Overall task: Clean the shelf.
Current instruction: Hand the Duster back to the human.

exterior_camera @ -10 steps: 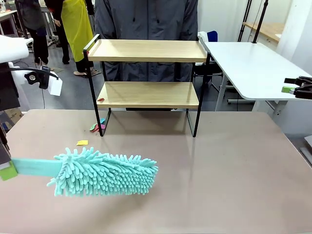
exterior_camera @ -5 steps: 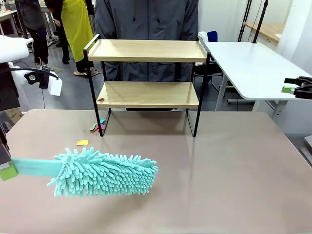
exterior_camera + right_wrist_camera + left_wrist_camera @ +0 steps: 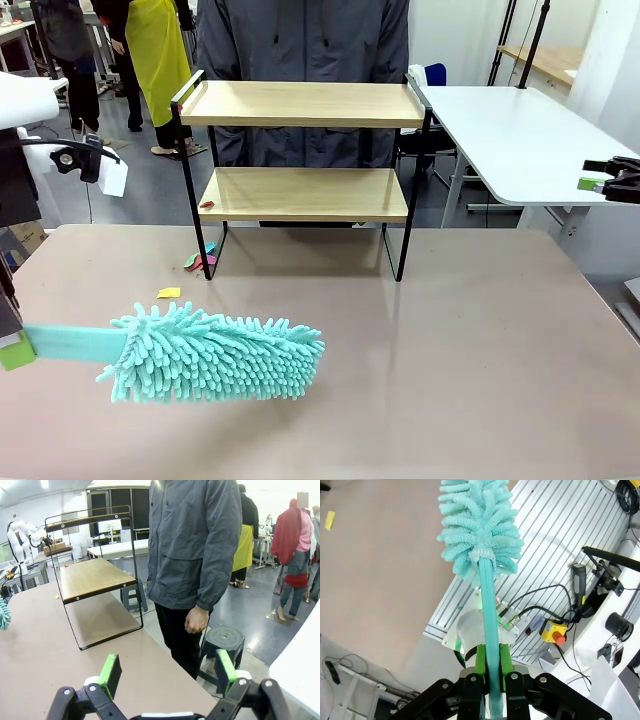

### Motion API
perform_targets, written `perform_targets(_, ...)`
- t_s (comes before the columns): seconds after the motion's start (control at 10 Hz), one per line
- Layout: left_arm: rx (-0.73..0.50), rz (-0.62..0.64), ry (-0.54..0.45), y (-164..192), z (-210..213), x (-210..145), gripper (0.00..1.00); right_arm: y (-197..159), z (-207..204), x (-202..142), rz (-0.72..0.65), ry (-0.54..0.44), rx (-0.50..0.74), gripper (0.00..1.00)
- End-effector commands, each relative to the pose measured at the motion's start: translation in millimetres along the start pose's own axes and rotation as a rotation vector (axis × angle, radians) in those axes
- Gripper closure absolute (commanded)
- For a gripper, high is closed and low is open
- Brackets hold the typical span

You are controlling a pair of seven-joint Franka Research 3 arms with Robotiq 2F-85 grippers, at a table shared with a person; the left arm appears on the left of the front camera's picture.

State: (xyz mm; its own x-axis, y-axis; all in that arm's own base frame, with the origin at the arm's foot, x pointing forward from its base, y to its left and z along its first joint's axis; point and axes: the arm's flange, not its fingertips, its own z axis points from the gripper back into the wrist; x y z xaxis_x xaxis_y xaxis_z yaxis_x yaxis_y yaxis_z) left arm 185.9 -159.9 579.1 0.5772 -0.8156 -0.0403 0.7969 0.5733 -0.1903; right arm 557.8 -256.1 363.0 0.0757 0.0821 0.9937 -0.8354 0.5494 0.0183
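The shelf (image 3: 300, 140) stands at the far middle of the table, with two light wooden boards in a black frame. A small red scrap (image 3: 207, 204) lies on its lower board. A teal fluffy duster (image 3: 210, 355) hovers high over the near left of the table. My left gripper (image 3: 12, 345) is shut on the duster's flat handle (image 3: 489, 630) at the picture's left edge. In the left wrist view the green pads (image 3: 480, 662) clamp that handle, and the duster head (image 3: 477, 525) points away. My right gripper (image 3: 605, 180) hangs open at the far right; its pads (image 3: 110, 672) stand wide apart, facing the shelf (image 3: 95, 575).
Coloured scraps (image 3: 200, 260) lie by the shelf's left leg, and a yellow scrap (image 3: 168, 293) sits nearer the duster. A person (image 3: 300, 40) in a grey jacket stands behind the shelf. A white table (image 3: 520, 140) adjoins at the right.
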Motion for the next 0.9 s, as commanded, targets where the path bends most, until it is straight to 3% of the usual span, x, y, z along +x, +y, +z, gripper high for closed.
perform_targets(0.0, 0.000, 0.000, 0.000, 0, 0, 0, 0.87, 0, 0, 0, 0.000, 0.000, 0.000, 0.00)
perform_targets(0.1, 0.002, 0.000, -0.080, -1, 17, -14, 0.87, 8, -4, 30, 0.006, -0.003, 0.069, 0.00)
perform_targets(0.4, -0.078, -0.068, -0.182, 22, 12, 2, 0.87, 57, -40, 129, -0.004, 0.032, 0.200, 0.00)
perform_targets(0.6, -0.105, -0.137, -0.297, 41, 4, 6, 0.87, 103, -68, 179, -0.071, 0.087, 0.279, 0.00)
perform_targets(0.8, -0.092, -0.195, -0.404, 57, -5, 18, 0.87, 141, -92, 202, -0.160, 0.117, 0.359, 0.00)
